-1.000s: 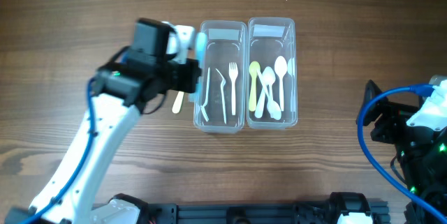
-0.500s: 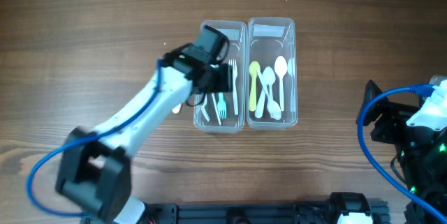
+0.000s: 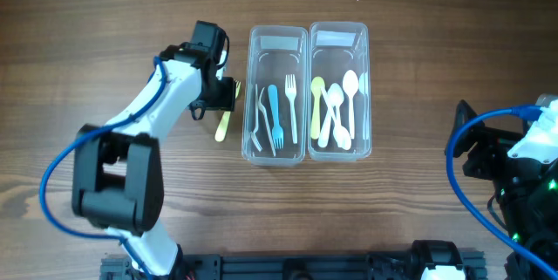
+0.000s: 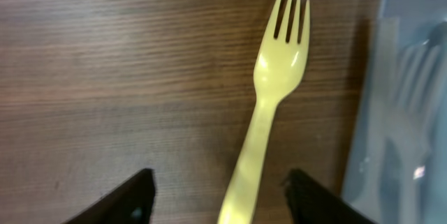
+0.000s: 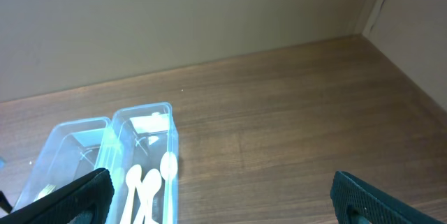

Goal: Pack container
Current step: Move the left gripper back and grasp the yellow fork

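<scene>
Step in hand: picking up the yellow fork [image 4: 269, 112], which seems to be the last piece not packed yet.
Yellow fork: it lies flat on the table [image 3: 105, 18], just beside the left long wall of the fork container [image 3: 277, 153] and outside it, nearly parallel to that wall.
Left claw [image 4: 218, 185]: it is partly open and holds nothing; it hangs over the fork with one finger on each side of the handle.
Right claw [image 5: 220, 192]: it is wide open and empty, well apart from the fork container, beyond the spoon container [image 3: 340, 151].
How to do it well: the claw should go straight down until the fingertips are almost on the table, because the fork is thin and flat. It should close across the narrow handle, not on the tines. The finger nearer the fork container must not touch its wall. After lifting, the fork should be laid along the length of the container, like the others.
Forks, counted: one yellow on the table. Inside the fork container there appear four, one blue fork [image 3: 272, 110] and three white or pale. They overlap, so this count is not sure.
Spoons, counted: about four, one yellow spoon [image 3: 317, 105] and three white.
Containers, counted: two, touching side by side.
</scene>
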Tool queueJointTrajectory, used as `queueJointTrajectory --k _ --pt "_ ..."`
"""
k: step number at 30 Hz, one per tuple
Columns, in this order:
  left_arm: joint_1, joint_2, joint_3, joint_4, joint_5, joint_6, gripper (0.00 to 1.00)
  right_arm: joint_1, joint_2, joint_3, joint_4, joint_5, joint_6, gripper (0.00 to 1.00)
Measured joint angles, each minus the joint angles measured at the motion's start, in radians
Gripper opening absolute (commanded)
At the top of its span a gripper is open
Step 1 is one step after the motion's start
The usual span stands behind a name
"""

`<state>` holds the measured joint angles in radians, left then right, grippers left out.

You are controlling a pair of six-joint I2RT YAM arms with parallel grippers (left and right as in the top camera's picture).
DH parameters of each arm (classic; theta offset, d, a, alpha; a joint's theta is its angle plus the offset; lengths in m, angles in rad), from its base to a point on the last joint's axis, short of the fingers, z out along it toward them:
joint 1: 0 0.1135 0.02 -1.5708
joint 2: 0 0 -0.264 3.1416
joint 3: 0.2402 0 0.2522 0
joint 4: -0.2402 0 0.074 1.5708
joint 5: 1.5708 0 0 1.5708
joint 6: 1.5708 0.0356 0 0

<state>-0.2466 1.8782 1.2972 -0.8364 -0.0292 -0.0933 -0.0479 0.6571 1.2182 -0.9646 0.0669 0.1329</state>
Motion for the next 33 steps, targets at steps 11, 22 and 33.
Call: queueJointTrajectory --k 11,22,33 --pt "0.000 0.076 0.000 -0.007 0.010 0.237 0.50 0.000 0.000 0.000 0.000 0.000 0.000 1.00" --pt "-0.003 0.063 -0.090 0.056 0.034 0.201 0.33 0.000 0.000 0.000 0.000 0.000 0.000 1.00" --pt "-0.002 0.060 -0.093 0.071 0.027 0.182 0.05 0.000 0.000 0.000 0.000 0.000 0.000 1.00"
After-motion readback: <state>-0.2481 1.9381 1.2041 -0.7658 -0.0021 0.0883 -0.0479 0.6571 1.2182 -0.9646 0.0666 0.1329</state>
